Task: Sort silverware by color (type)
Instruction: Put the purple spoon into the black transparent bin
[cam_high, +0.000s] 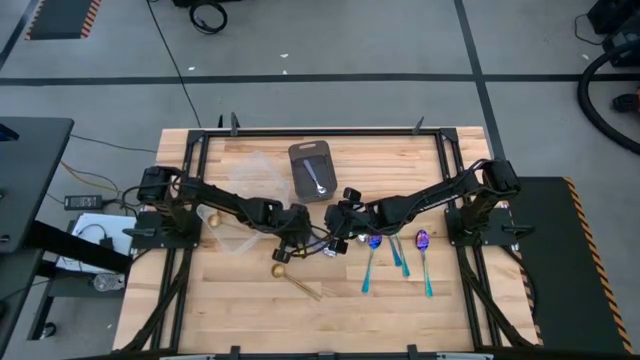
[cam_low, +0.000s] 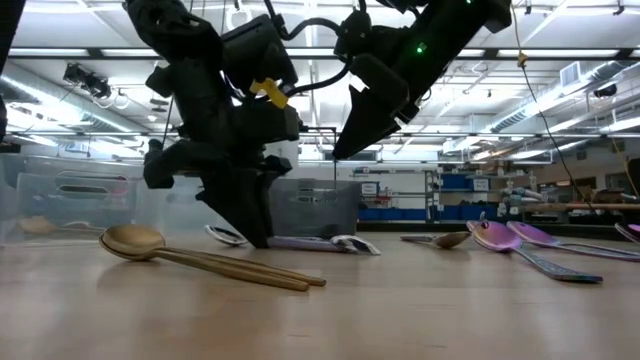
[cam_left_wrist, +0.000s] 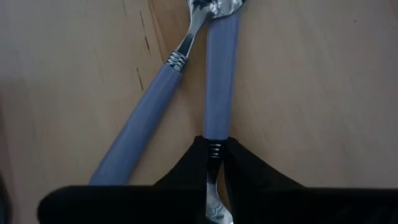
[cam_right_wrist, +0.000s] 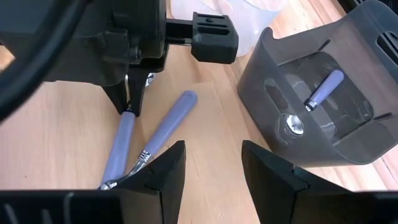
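Check the left gripper first: it is down at the table near the middle, fingers pinched on the metal neck of a lavender-handled spoon. A second lavender spoon lies crossed against it. The right gripper hovers just beside them — fingers spread, holding nothing. One more lavender spoon lies in the grey tray. You will find two gold spoons just in front of the left gripper; the purple-bowled, teal-handled spoons lie to the right.
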